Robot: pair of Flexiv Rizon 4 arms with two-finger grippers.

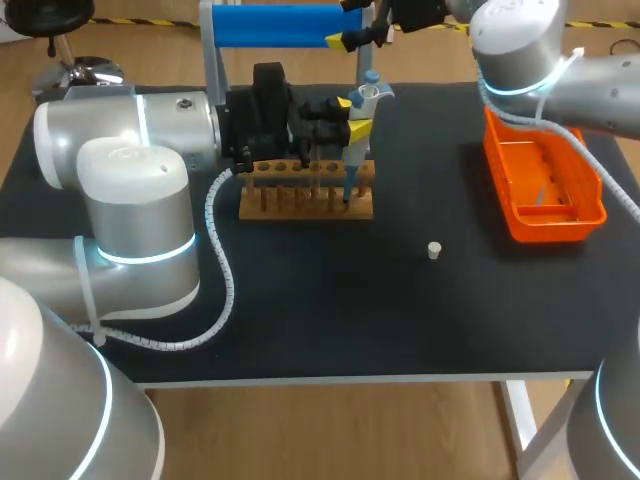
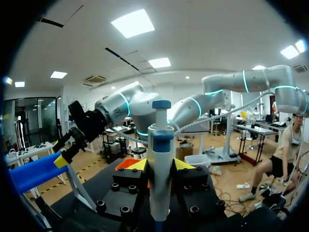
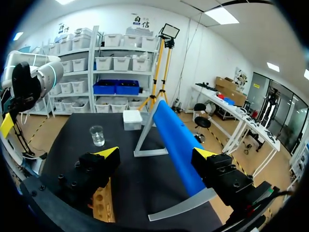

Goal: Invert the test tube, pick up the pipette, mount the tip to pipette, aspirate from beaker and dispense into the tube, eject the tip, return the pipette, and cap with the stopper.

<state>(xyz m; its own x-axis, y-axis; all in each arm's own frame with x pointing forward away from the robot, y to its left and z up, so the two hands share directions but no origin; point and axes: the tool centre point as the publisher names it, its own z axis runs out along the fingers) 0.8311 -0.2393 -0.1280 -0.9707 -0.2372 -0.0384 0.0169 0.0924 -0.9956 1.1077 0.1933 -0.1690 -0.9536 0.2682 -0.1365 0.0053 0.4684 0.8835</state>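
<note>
Left wrist view: the left end effector clamps the pipette upright, probably to seat a tip at the rack; the right end effector hangs with fingers apart.

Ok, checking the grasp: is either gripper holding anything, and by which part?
The left gripper holds the pipette by its white body, below the blue collar; the right gripper holds nothing.

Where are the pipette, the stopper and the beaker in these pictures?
pipette (image 2: 160,164), left wrist view, the middle of its white body.
stopper (image 1: 434,250), head view, its top face.
beaker (image 3: 97,136), right wrist view, its glass wall.
</note>
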